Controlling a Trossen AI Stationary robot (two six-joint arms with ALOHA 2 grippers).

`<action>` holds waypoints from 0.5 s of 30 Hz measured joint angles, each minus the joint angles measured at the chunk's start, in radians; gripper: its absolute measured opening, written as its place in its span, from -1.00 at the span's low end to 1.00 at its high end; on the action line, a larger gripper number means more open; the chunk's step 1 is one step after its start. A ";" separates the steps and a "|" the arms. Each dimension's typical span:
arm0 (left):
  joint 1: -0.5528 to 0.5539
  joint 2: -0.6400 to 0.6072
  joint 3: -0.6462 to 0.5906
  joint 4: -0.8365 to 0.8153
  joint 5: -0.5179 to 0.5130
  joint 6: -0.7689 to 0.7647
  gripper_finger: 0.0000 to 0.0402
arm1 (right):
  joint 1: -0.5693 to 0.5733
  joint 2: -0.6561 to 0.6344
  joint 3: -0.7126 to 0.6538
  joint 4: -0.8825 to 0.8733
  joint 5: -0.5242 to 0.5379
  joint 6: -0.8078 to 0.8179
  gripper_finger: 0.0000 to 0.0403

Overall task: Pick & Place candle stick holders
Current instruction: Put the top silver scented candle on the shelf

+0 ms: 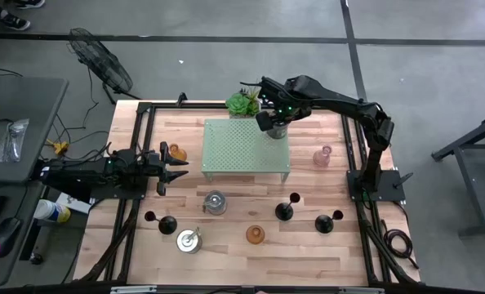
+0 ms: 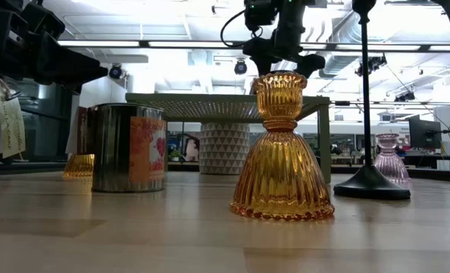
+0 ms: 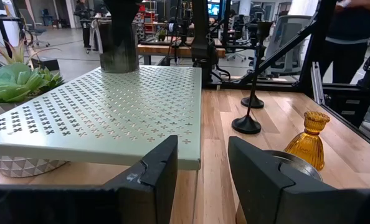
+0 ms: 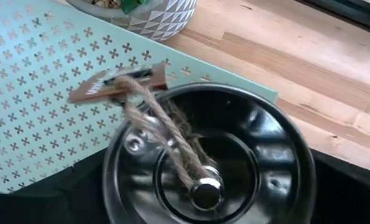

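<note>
Right gripper over silvery holder on perforated stand, jaws wide open; best lifted straight up. Left gripper parked, jaws part-open, empty.

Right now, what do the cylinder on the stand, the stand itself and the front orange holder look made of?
Cylindrical holder: looks like polished metal, mirror-dark inside, with a twine tag.
Perforated stand: likely painted sheet metal, matte pale green, punched with small cross holes.
Orange holder: ribbed amber glass, translucent and glossy.
</note>
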 joint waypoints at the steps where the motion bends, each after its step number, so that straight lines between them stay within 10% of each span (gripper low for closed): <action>1: 0.000 0.000 0.000 0.000 0.000 0.000 -0.31 | 0.000 0.000 0.000 0.001 0.000 -0.002 0.96; 15: 0.000 0.000 0.000 0.000 0.000 0.000 -0.31 | -0.015 -0.034 0.000 0.017 -0.031 -0.006 0.98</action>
